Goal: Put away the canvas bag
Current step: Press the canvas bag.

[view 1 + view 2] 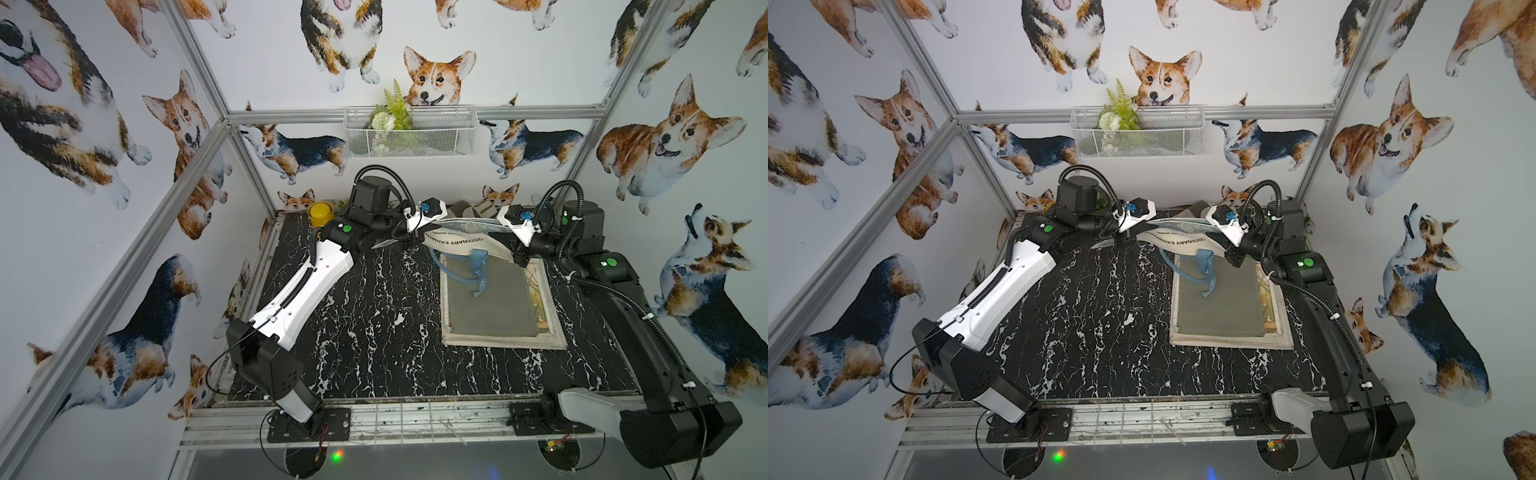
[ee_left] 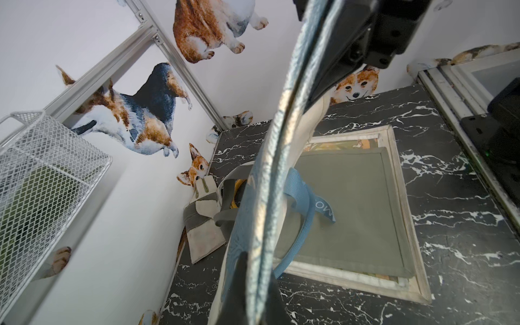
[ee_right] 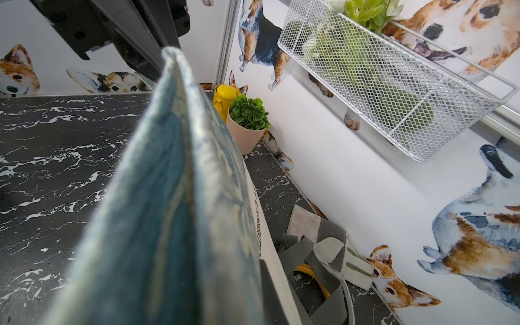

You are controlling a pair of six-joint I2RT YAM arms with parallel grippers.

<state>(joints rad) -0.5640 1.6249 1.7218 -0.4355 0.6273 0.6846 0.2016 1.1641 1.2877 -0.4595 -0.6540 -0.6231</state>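
The table [image 1: 353, 332] lies bare at left and front. A flat frame [image 1: 498, 341] covers its right; the stretched canvas bag [image 1: 465, 241] spans the rear, before a yellow canister [image 1: 320, 212], potted plant [image 3: 247, 123] and grey bag [image 3: 329, 244].

Both our arms reach far forward, wrists turned inward, grippers facing each other.

Our left arm [image 1: 303, 282] runs out from its base with the elbow low and the forearm angled up and inward. Our right arm [image 1: 623, 324] mirrors it from the opposite side. The left gripper [image 1: 409, 239] and right gripper [image 1: 519, 255] hang well apart at about the same height, each with its jaws pinched closed on one end of the canvas bag [image 1: 465, 243].
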